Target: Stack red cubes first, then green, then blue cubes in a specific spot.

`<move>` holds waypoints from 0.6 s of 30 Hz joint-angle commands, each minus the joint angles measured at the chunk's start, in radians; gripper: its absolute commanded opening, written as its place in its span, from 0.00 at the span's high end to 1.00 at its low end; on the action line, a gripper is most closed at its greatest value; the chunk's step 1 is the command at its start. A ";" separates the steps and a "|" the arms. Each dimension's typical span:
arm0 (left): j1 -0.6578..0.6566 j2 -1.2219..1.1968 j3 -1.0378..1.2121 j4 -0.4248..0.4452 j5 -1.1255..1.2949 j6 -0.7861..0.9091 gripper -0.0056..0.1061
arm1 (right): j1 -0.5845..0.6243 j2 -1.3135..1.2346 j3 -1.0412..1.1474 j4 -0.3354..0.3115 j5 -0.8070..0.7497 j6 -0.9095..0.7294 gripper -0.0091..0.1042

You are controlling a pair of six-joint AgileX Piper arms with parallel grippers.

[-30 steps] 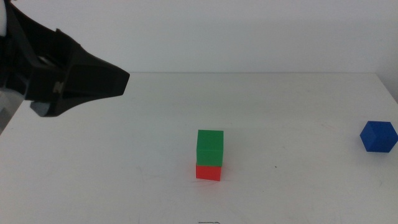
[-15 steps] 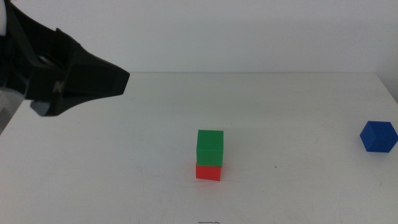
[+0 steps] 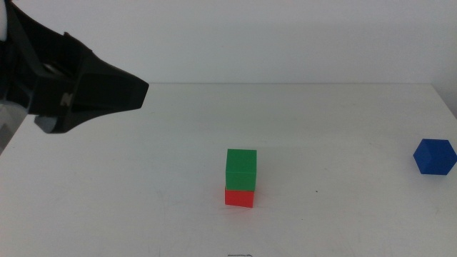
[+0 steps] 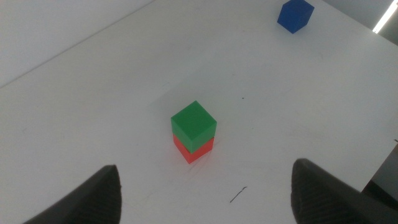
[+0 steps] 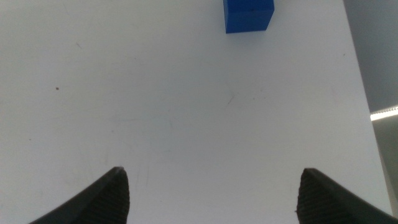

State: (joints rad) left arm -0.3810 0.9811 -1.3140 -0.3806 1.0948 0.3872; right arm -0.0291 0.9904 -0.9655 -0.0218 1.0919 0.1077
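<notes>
Near the middle of the white table (image 3: 178,143) you have a two-cube stack: the green cube (image 3: 241,169) sits squarely on the red cube (image 3: 239,197), their sides roughly flush. From the left wrist camera you see the same stack from above, green (image 4: 193,126) covering most of red (image 4: 194,150), so only a strip of red shows beneath it.

Far off to the right, close to the table's right edge, your blue cube (image 3: 434,156) rests alone on the tabletop, well apart from the stack and touching nothing. It also shows in the right wrist view (image 5: 249,15), lying ahead of that gripper.

Your left gripper (image 4: 205,193) hangs up at the left side, raised above the table and well clear of the stack; its two dark jaws are spread wide with nothing between them. Your right gripper (image 5: 213,193) is out of the middle view, but its wrist camera shows both jaws spread apart over bare table, carrying nothing, with the blue cube beyond them.
</notes>
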 commanded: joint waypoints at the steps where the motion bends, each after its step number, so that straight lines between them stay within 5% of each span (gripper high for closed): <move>1: 0.002 -0.011 -0.021 -0.039 -0.059 -0.004 0.11 | -0.005 0.057 -0.072 -0.005 -0.015 -0.006 0.17; 18: 0.002 -0.011 -0.021 -0.039 -0.059 -0.004 0.11 | -0.025 0.580 -0.476 -0.043 0.051 -0.081 0.17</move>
State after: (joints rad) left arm -0.3810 0.9811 -1.3140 -0.3806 1.0948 0.3872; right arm -0.0380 1.5660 -1.3752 -0.0458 1.1583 0.0447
